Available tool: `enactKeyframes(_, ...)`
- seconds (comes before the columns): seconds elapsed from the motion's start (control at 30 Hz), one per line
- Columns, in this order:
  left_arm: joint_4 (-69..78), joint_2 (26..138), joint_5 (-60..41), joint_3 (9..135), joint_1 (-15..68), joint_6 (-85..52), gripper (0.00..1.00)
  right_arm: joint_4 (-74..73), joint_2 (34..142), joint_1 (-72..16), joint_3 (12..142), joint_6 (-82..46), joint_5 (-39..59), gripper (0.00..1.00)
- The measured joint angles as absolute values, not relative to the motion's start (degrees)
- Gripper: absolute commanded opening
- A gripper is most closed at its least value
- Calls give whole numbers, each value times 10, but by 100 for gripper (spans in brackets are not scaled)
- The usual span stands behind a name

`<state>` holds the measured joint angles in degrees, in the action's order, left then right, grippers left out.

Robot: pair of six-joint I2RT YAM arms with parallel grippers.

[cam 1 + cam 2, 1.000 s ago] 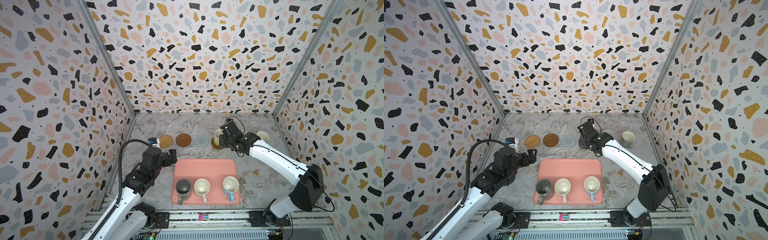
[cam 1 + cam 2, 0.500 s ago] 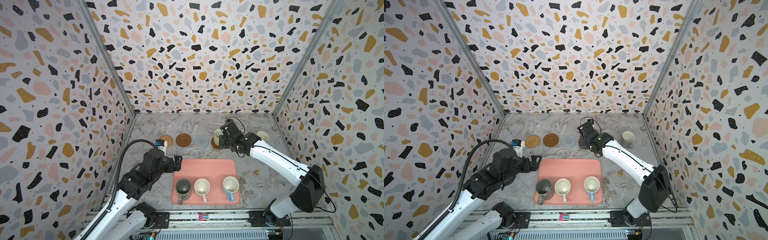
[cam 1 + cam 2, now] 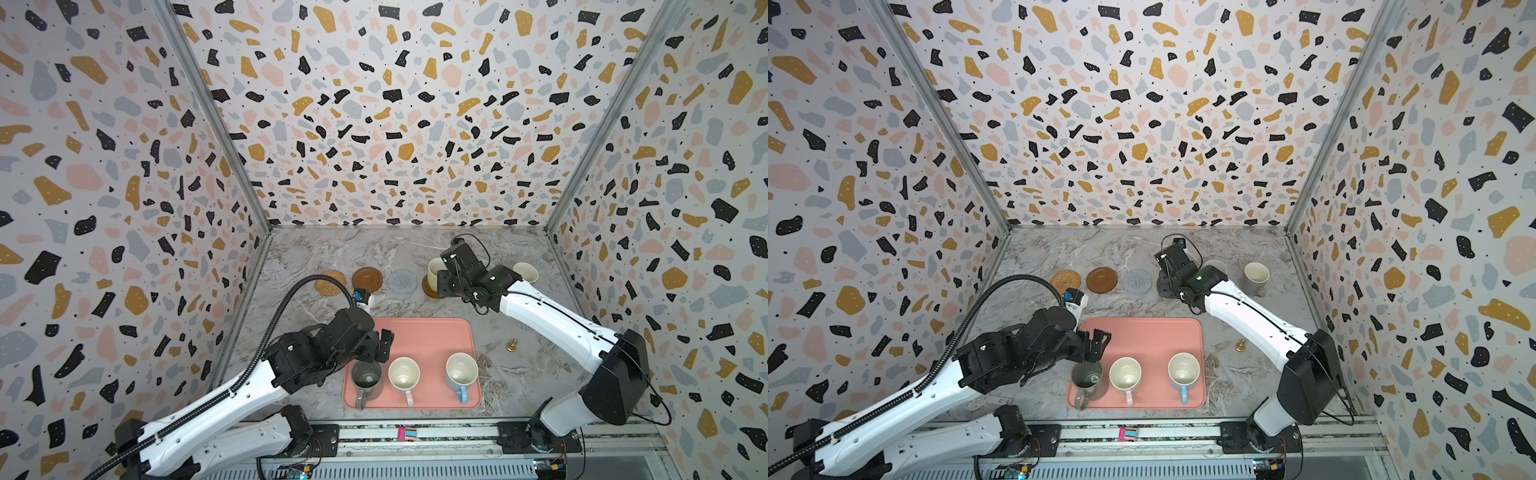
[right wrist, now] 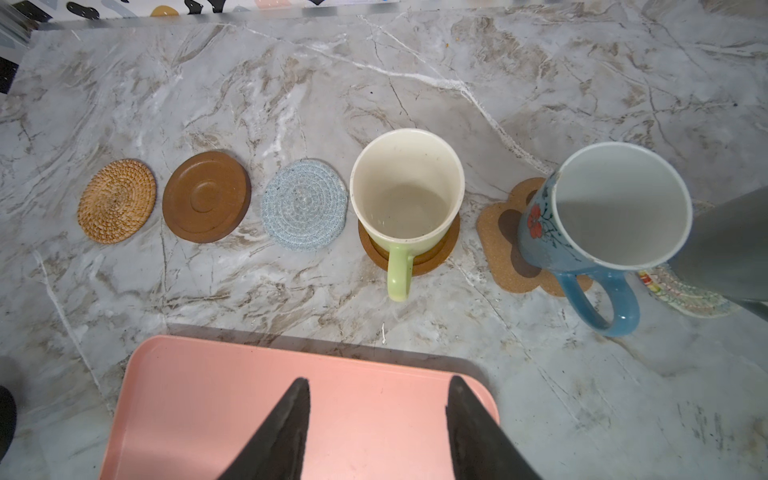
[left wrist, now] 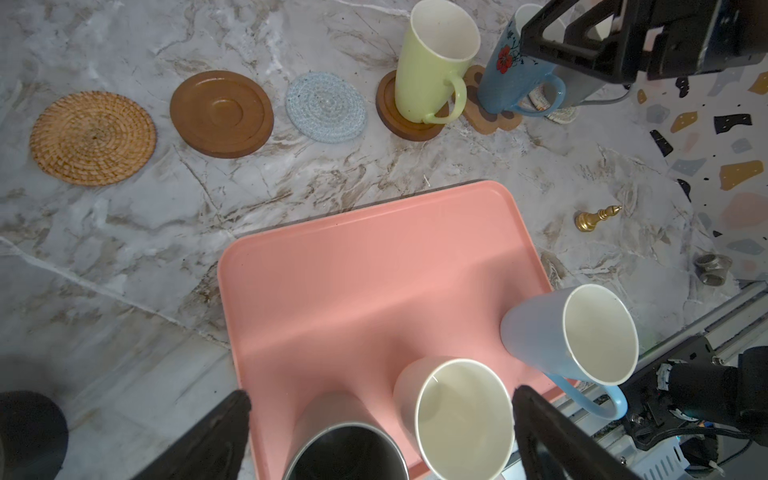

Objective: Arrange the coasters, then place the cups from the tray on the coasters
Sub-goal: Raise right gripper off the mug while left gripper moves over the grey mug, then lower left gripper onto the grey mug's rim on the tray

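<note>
Along the back run a tan woven coaster (image 3: 330, 282), a brown wooden one (image 3: 367, 278) and a blue-grey woven one (image 3: 402, 281), all bare. A light green cup (image 4: 405, 195) stands on a second wooden disc, a flowered blue cup (image 4: 611, 216) on the paw-shaped coaster (image 4: 496, 245), a grey cup (image 3: 525, 272) on a cream mat. The pink tray (image 3: 428, 332) holds dark grey (image 3: 366, 378), pale pink (image 3: 404, 376) and blue (image 3: 460, 374) cups. My left gripper (image 5: 380, 409) hangs open above the dark grey and pink cups. My right gripper (image 4: 377, 386) is open and empty, raised by the green cup.
A small gold chess-like piece (image 3: 511, 345) lies on the marble right of the tray, and a metal fitting (image 5: 712, 268) sits near the front rail. Terrazzo walls close in the left, back and right sides. My right arm stretches over the table right of the tray.
My left arm has swung from the table left of the tray to above its left end, over the dark grey cup. The right gripper has stayed by the green cup.
</note>
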<state>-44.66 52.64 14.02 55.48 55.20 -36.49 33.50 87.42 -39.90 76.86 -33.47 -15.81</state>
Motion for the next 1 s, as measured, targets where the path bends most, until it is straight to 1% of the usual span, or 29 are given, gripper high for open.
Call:
enactKeyframes(0.33, -544, 543, 75, 585, 576, -354, 91, 299, 830, -323, 711, -307, -122, 56)
enactKeyframes(0.53, -620, 582, 52, 605, 586, -340, 89, 277, 803, -287, 690, -299, -103, 56)
enactKeyframes(0.73, -667, 590, 38, 608, 596, -339, 85, 267, 799, -265, 686, -291, -91, 56)
enactKeyframes(1.0, -670, 571, 24, 569, 613, -363, 78, 263, 778, -256, 682, -288, -85, 56)
